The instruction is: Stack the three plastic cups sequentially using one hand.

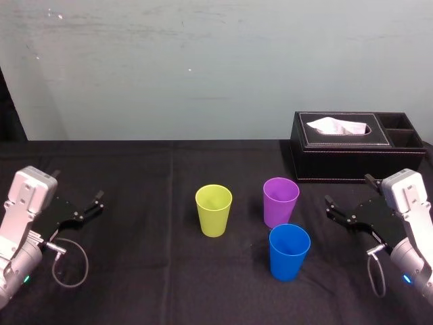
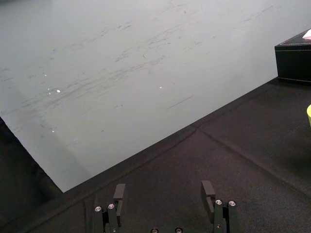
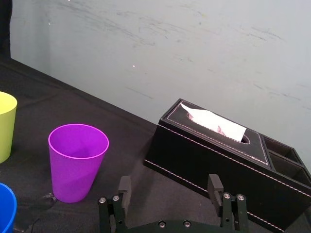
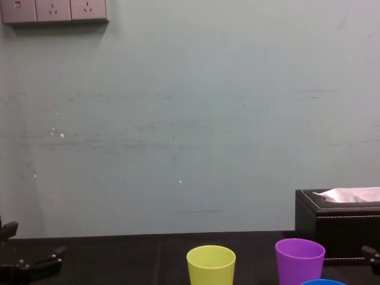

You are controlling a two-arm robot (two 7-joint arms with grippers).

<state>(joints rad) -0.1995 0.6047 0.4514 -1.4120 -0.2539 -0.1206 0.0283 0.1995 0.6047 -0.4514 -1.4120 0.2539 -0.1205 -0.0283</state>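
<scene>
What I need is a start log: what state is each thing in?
yellow-green cup: upright, empty, unstacked
purple cup: upright, empty, unstacked
blue cup: upright, empty, unstacked
left hand: open, holding nothing
right hand: open, holding nothing
tissue box: tissue poking out the top

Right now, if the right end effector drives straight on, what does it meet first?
The right end effector, open, likely meets the near end of the black tissue box; the purple cup stands beside that line, depth unclear.
</scene>
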